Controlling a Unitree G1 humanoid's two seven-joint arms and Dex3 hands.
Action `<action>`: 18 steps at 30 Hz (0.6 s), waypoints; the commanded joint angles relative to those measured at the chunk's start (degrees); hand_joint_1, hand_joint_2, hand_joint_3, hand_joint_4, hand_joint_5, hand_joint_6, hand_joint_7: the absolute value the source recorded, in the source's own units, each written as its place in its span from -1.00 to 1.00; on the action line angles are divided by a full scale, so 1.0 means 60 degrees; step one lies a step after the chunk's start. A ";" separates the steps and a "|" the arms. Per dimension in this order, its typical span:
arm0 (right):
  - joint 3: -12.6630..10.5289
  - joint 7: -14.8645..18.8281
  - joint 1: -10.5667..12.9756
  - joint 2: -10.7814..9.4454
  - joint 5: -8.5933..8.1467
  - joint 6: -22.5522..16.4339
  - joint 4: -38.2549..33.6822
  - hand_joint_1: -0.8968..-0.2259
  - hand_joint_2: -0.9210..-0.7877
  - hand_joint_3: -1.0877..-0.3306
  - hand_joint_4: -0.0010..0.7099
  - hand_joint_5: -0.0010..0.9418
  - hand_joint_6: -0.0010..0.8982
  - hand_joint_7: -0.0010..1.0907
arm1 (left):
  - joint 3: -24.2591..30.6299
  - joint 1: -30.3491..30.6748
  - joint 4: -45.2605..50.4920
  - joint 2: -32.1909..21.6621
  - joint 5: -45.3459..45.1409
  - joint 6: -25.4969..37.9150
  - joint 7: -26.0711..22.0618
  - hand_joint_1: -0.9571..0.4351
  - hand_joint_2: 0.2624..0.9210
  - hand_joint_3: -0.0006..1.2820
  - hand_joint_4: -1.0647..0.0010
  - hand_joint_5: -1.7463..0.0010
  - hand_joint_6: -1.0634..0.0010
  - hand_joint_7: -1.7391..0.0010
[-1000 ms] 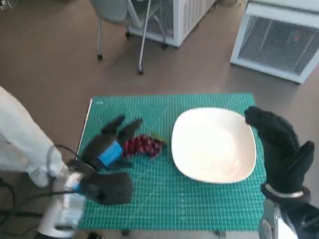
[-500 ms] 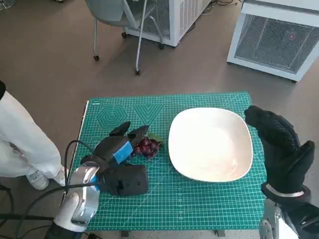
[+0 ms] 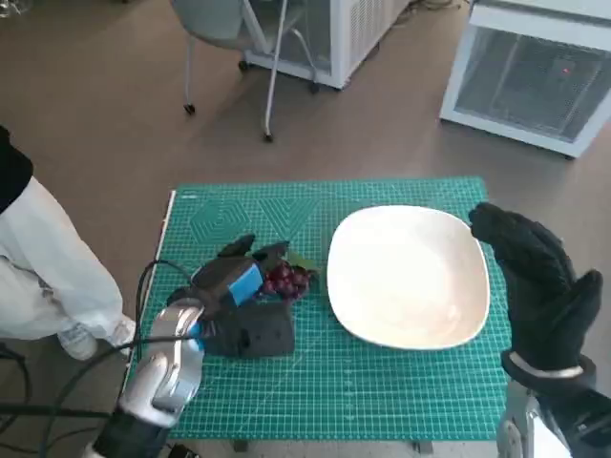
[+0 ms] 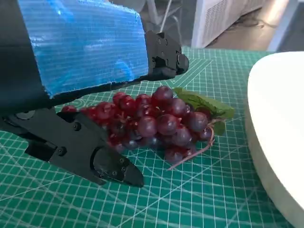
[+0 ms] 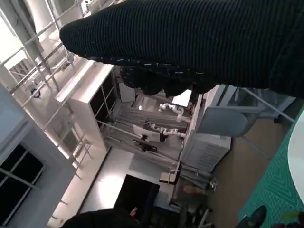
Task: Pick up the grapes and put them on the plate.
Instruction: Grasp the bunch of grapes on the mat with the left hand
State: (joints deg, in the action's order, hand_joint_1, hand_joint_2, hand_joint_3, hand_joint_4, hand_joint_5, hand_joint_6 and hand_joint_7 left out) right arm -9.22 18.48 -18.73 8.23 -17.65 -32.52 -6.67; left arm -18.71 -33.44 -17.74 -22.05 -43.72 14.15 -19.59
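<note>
A bunch of dark red grapes point(image 3: 290, 280) with a green leaf lies on the green cutting mat point(image 3: 382, 391), just left of the white plate point(image 3: 409, 277). My left hand point(image 3: 229, 284) reaches over the bunch's left part. In the left wrist view the grapes point(image 4: 152, 121) lie between the upper fingers point(image 4: 164, 54) and the lower one point(image 4: 95, 156), which stand apart around them. The plate's rim point(image 4: 280, 118) is close beside the grapes. My gloved right hand point(image 3: 539, 286) is raised at the plate's right edge and holds nothing. Seen in the right wrist view, the glove point(image 5: 199, 42) is only a dark band.
A person in white clothing point(image 3: 38, 258) stands at the table's left. A chair point(image 3: 239, 29) and white cabinets point(image 3: 535, 76) stand on the floor behind the table. A black cable point(image 3: 143, 286) loops by my left forearm.
My left arm has pushed forward and to the right, and the hand now covers more of the bunch. The right hand has stayed put. The head view shifted slightly.
</note>
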 commanded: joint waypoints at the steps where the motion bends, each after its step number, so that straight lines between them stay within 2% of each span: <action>1: -0.0022 -0.0013 0.0090 -0.0005 0.0130 -0.0003 -0.0201 0.09 -1.00 0.40 0.27 -1.00 -0.73 -0.03 | -0.0268 -0.0665 -0.0855 0.0214 -0.0094 0.0071 0.0385 -0.03 0.44 -1.00 0.89 1.00 0.51 0.99; 14: -0.0054 -0.0028 0.0073 0.0036 0.0121 -0.0003 -0.0236 0.09 -1.00 0.40 0.27 -1.00 -0.73 -0.03 | -0.0758 -0.1835 -0.3217 0.0692 0.0004 -0.0025 0.1166 0.00 0.48 -0.99 0.87 0.99 0.51 1.00; 18: -0.0048 -0.0002 0.0151 0.0025 0.0088 -0.0015 -0.0175 0.10 -1.00 0.39 0.27 -1.00 -0.73 -0.03 | -0.0909 -0.2371 -0.4591 0.0952 0.0075 -0.0168 0.1368 0.01 0.51 -0.99 0.83 0.99 0.50 0.99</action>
State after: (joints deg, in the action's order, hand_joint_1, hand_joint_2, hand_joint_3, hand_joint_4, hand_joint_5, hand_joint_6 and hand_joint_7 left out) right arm -9.40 18.47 -18.96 8.37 -17.56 -32.89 -7.48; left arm -23.40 -45.10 -39.98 -17.33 -43.94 13.70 -12.51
